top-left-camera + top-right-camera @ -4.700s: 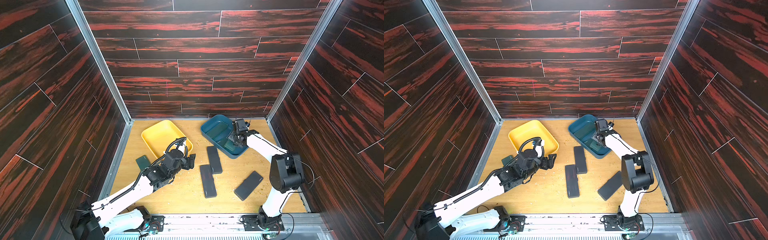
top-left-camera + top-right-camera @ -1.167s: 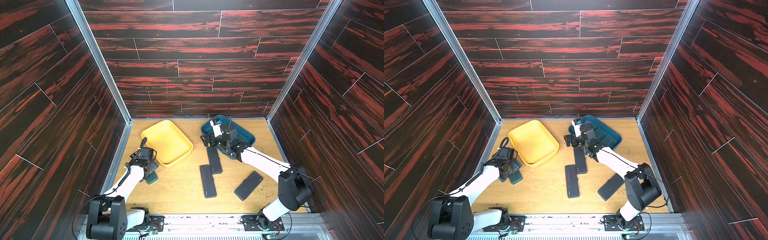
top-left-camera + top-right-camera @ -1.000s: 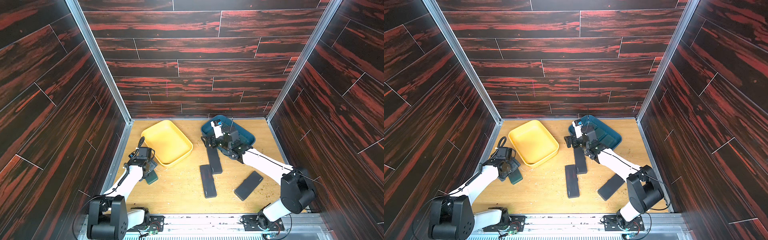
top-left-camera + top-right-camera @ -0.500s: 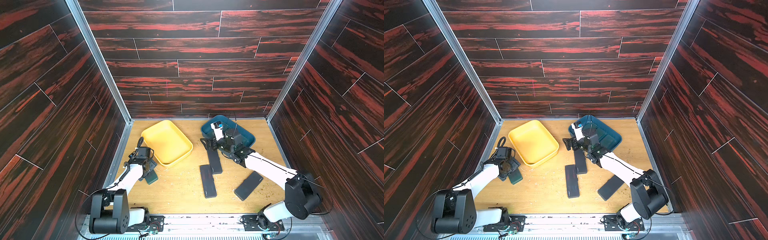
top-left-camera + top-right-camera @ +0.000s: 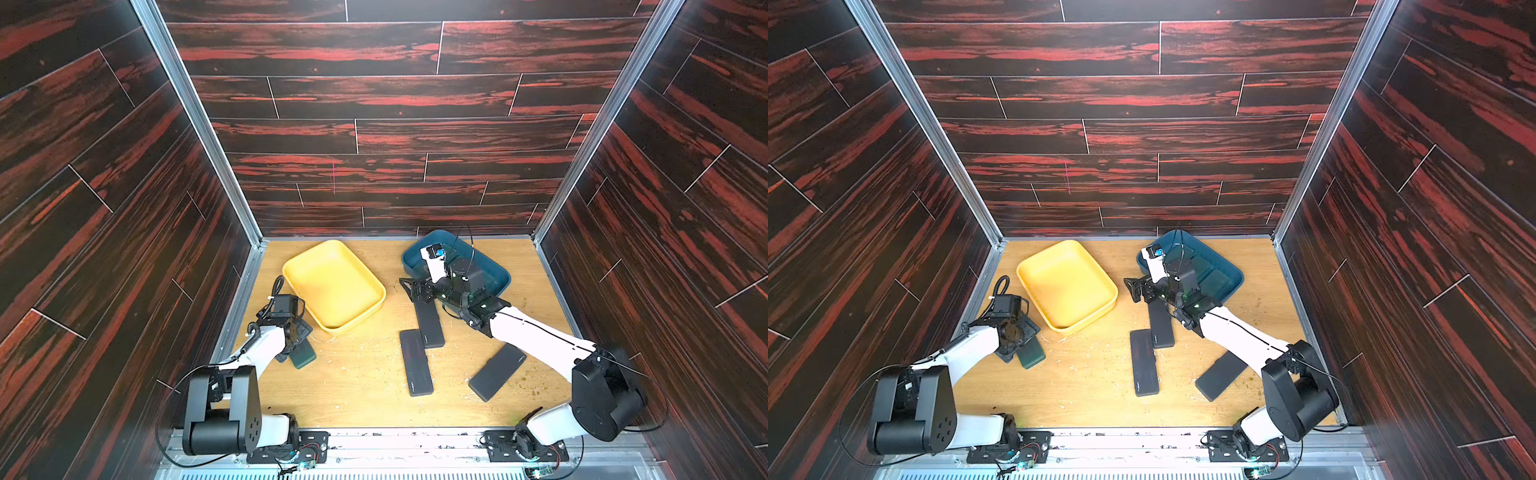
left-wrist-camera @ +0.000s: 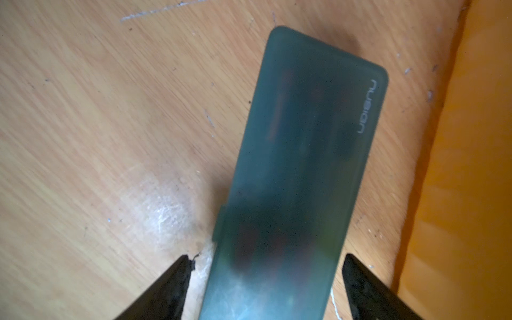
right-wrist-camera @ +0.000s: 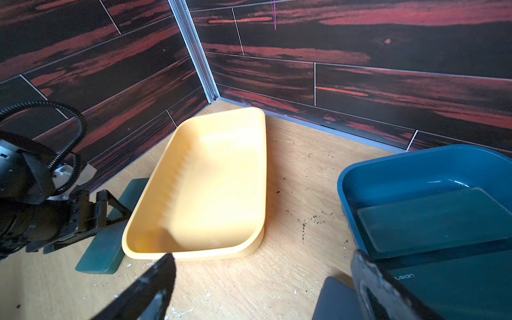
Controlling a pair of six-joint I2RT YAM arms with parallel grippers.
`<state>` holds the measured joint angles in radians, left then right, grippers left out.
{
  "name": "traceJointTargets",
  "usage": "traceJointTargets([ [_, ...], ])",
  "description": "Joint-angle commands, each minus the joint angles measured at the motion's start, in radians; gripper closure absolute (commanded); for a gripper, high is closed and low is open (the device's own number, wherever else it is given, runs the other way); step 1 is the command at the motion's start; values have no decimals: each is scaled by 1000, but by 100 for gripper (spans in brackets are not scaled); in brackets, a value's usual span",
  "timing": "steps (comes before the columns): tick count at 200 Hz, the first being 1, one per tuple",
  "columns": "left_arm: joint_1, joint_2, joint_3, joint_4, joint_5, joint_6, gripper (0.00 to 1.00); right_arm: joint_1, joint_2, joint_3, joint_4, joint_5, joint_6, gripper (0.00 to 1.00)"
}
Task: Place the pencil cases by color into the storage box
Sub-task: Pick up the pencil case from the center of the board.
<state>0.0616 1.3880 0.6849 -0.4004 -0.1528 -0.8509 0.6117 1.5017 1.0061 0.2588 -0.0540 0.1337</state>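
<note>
A dark green pencil case (image 6: pixel 304 152) lies flat on the wooden floor (image 5: pixel 357 386) beside the yellow storage box (image 5: pixel 332 330). My left gripper (image 6: pixel 267 259) is open and straddles it, with a narrow gap at each finger. In both top views it is at the left (image 5: pixel 298 332) (image 5: pixel 1023 332). Three black pencil cases (image 5: pixel 430 324) (image 5: pixel 415 363) (image 5: pixel 496 372) lie mid-floor. My right gripper (image 5: pixel 417 289) (image 7: pixel 263 263) hangs open and empty over the far end of the nearest black case (image 7: pixel 335 299). The blue storage box (image 7: pixel 388 171) holds green cases (image 7: pixel 432 219).
The yellow box (image 7: pixel 194 253) is empty and sits right beside the left gripper. Dark wood-pattern walls (image 5: pixel 124 208) close in on three sides. The left arm's cable (image 7: pixel 69 116) loops above its wrist. Pale scratches and crumbs mark the floor.
The left gripper's jaws have come down around the green case. The right arm has left the blue box and now hangs over the black case's far end, still wide open.
</note>
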Motion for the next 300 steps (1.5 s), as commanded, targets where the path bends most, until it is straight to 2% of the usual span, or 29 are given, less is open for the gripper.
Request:
traceJointTargets([
  [1, 14, 17, -12, 23, 11, 11, 14, 7, -44, -15, 18, -16, -2, 1],
  [93, 33, 130, 48, 27, 53, 48, 15, 8, -38, -20, 18, -13, -2, 1],
  [113, 38, 145, 43, 36, 59, 46, 20, 8, -33, -17, 13, -9, -1, 1],
  [135, 41, 136, 36, 32, 60, 42, 31, 8, -26, -10, 1, -3, 0, 2],
  [161, 41, 54, 31, -4, 22, 39, 37, 8, -22, -2, -4, 3, 0, 1],
  [230, 42, -183, 92, -144, -49, 58, 40, 8, 5, 29, -19, -19, 25, 2],
  [274, 43, -284, 140, -114, 11, 129, 39, -4, 4, 42, -24, -70, 67, 2],
  [300, 41, -339, 145, -19, 104, 167, 40, -18, -4, 39, -17, -111, 97, 2],
])
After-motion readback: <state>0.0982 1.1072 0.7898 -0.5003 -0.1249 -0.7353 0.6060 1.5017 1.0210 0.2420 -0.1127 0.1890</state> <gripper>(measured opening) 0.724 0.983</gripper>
